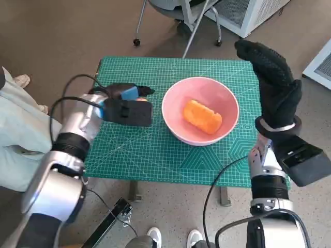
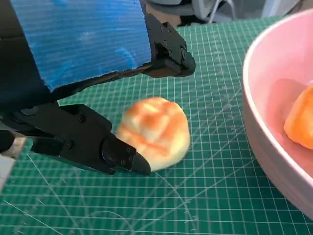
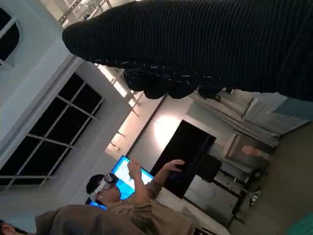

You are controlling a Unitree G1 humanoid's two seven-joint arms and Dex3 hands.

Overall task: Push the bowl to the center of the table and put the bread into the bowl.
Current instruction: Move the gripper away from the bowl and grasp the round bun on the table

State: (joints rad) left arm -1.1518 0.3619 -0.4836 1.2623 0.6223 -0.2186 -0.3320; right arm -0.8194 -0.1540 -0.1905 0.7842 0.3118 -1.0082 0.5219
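So the pink bowl (image 1: 200,110) is sitting pretty much in the middle of the desk (image 1: 155,150), which has a green cutting mat over it, and there's already one orange piece of bread (image 1: 202,116) lying inside it. The left hand (image 1: 125,106) is a little above the mat just left of the bowl, and from the left wrist view you can see a second bread roll (image 2: 155,132), round and golden, sitting on the mat between its black fingers (image 2: 98,147). One finger is right up against the roll's side and the other hangs over the top of it, but the roll rests on the mat and I honestly can't tell if it's actually gripped. The right hand (image 1: 274,88) is raised off the right edge of the desk, glove pointing up, fingers spread and holding nothing. The right wrist view just shows the glove plus a person (image 3: 122,205) wearing a headset in the background.
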